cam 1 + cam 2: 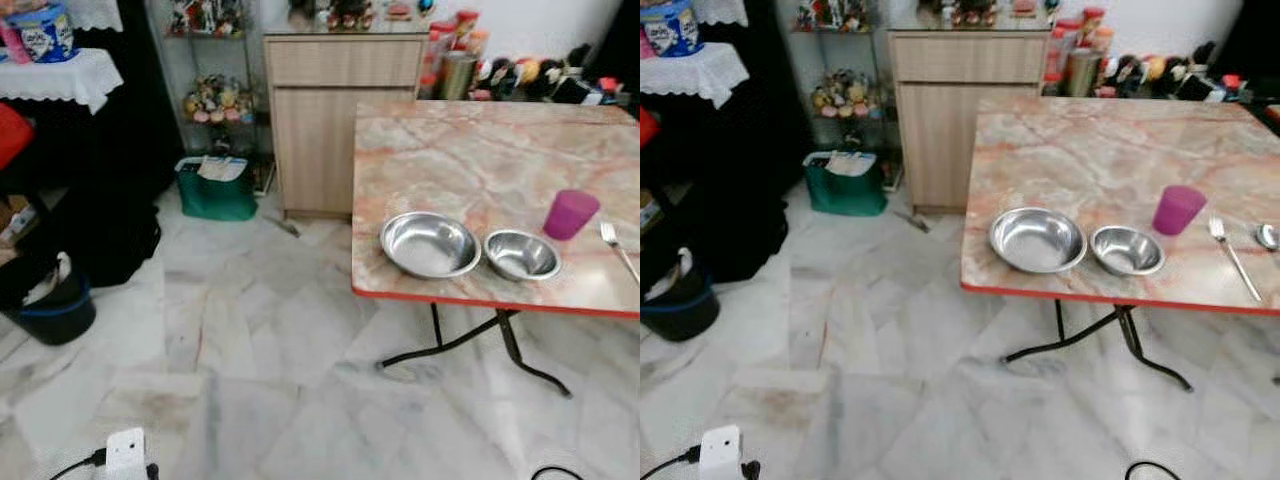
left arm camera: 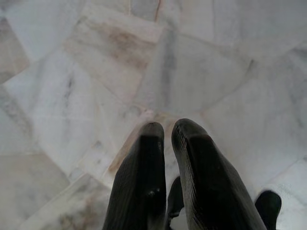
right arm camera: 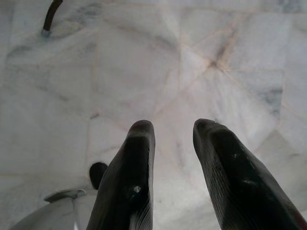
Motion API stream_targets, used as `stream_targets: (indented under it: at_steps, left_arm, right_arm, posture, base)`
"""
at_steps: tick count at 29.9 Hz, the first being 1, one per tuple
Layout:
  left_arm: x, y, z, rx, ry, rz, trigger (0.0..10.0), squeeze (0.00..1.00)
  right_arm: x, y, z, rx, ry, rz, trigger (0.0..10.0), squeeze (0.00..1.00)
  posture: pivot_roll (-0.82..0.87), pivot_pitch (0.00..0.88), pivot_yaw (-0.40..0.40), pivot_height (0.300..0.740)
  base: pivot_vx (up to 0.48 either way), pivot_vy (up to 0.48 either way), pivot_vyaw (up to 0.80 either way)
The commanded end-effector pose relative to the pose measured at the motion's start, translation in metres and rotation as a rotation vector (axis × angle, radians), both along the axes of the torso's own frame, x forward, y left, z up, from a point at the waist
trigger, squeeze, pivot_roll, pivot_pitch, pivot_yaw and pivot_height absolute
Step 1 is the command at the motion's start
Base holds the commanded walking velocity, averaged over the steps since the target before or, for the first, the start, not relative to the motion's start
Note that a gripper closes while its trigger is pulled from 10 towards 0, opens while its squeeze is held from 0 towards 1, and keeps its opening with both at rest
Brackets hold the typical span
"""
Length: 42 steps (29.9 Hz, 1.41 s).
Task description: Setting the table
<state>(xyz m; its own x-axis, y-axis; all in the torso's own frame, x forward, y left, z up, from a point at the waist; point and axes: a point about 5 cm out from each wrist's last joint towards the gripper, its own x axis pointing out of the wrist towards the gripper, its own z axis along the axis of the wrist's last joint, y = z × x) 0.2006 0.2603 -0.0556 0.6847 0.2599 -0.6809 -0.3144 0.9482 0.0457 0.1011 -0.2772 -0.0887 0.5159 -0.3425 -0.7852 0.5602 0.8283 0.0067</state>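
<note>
The left gripper [image 2: 168, 139] hangs over the pale marble floor [image 1: 250, 330] with its two black fingers nearly pressed together and nothing between them; the right gripper [image 3: 172, 139] hangs over the floor too, its fingers spread a little and empty. Both are down at the robot's sides, well apart from the table [image 1: 1080, 150], which stands ahead and to the right, so the right arm looks the nearer one for whatever is reached first. Along the table's near edge, from its near left corner rightward, sit a large steel bowl [image 1: 1037, 240], a smaller steel bowl [image 1: 1127, 250] just beside it, a purple cup [image 1: 1178, 209] set a little further in, a fork [image 1: 1232, 255] whose long axis runs from the near edge inward, and what seems to be a spoon [image 1: 1268, 236] at the right border of the right eye view. My judgement is that the robot must first step closer and turn right. Little blocks that path: the white box with its cable at the lower left of the head views is part of the robot itself, while a wooden cabinet [image 1: 340, 110], a green bag [image 1: 215, 185] and a dark bin [image 1: 55, 305] stand off to the left
</note>
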Motion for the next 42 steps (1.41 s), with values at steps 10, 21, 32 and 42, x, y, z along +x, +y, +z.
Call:
stream_targets:
  at_steps: [10, 21, 32, 42]
  left_arm:
    - [-0.0039, 0.0017, -0.0015, 0.005, 0.006, 0.012, 10.0, 0.0]
    - [-0.0031, 0.0012, -0.0011, 0.005, 0.002, 0.009, 10.0, 0.0]
    - [-0.005, 0.0008, -0.0028, 0.006, 0.024, 0.0, 10.0, 0.0]
    - [-0.0043, 0.0021, -0.002, 0.006, 0.015, 0.038, 10.0, 0.0]
  right_arm:
    - [0.0045, -0.0003, 0.0012, -0.002, -0.007, 0.001, 10.0, 0.0]
    - [0.0047, -0.0008, 0.0015, -0.012, -0.005, 0.003, 10.0, 0.0]
    - [0.0048, -0.0003, 0.0013, -0.011, -0.003, 0.006, 10.0, 0.0]
    - [0.004, -0.0001, 0.001, -0.01, 0.0, 0.008, 10.0, 0.0]
  posture:
    - [0.1, 0.096, -0.015, 0.74]
    - [0.1, 0.095, -0.013, 0.74]
    - [0.1, 0.096, -0.012, 0.74]
    - [0.1, 0.101, -0.01, 0.74]
  base:
    - [0.362, 0.0, -0.29]
    - [0.361, 0.0, 0.0]
    - [0.221, 0.0, 0.0]
    - [0.0, 0.0, 0.0]
